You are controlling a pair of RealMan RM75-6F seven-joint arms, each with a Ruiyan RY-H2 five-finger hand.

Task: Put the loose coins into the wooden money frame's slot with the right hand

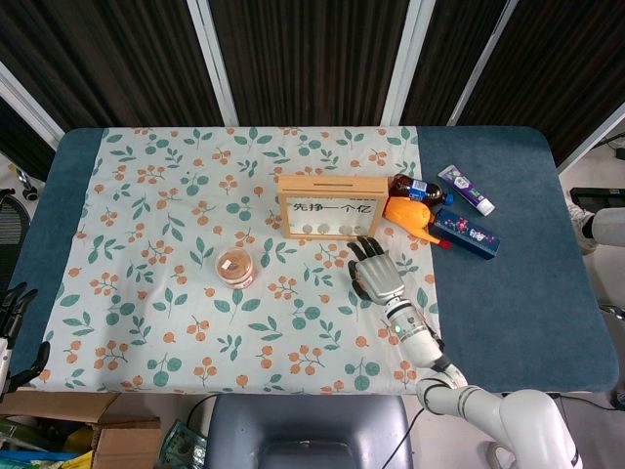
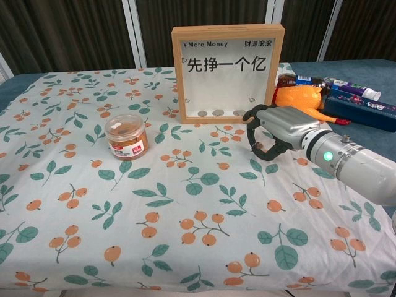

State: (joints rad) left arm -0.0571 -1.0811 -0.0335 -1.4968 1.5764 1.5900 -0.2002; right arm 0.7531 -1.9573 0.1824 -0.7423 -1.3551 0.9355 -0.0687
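Observation:
The wooden money frame [image 1: 331,207] [image 2: 228,71] stands upright mid-table with a few coins [image 2: 218,113] lying inside along its bottom. Its slot [image 1: 330,181] is on the top edge. My right hand [image 1: 377,276] [image 2: 276,127] is down at the cloth, palm down, just in front of the frame's lower right corner. Its fingers [image 2: 253,137] curl down toward the cloth, and what they enclose is hidden. I see no loose coin on the cloth. My left hand [image 1: 18,315] hangs off the table's left edge with its fingers apart and nothing in them.
A small jar with a clear lid [image 1: 235,266] [image 2: 126,136] stands left of the frame. An orange toy [image 2: 301,98], a bottle [image 1: 418,188] and toothpaste boxes [image 1: 465,233] crowd the area right of the frame, close behind my right hand.

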